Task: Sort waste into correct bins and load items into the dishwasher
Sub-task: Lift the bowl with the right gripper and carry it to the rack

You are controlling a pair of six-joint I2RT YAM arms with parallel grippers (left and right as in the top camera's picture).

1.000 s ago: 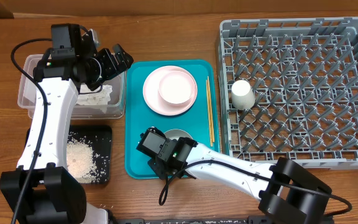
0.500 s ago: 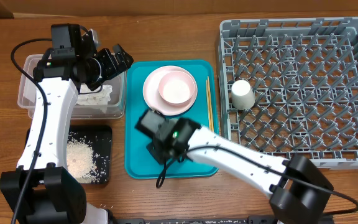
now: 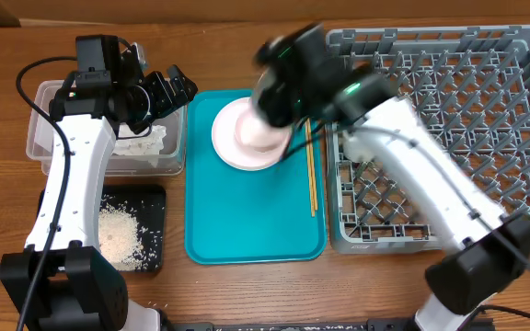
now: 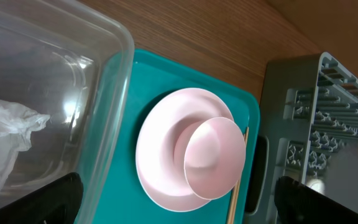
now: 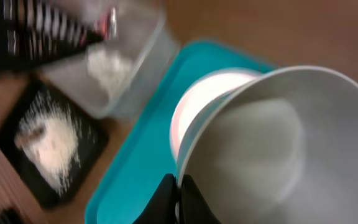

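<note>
My right gripper is shut on the rim of the pale grey-blue bowl and holds it in the air over the pink plate. In the overhead view that gripper is a blur. The pink bowl sits on the pink plate. Two chopsticks lie on the teal tray. My left gripper is open and empty above the clear tub, which holds white tissue. The black tray holds rice. The grey dish rack is at the right; my arm hides part of the white cup.
The teal tray lies between the bins and the rack, its front half bare. My right arm stretches across the rack's left side. A few rice grains lie on the wooden table near the black tray.
My right gripper has lifted the grey-blue bowl off the front of the teal tray and swung it back and up over the pink plate. The left arm has not moved.
</note>
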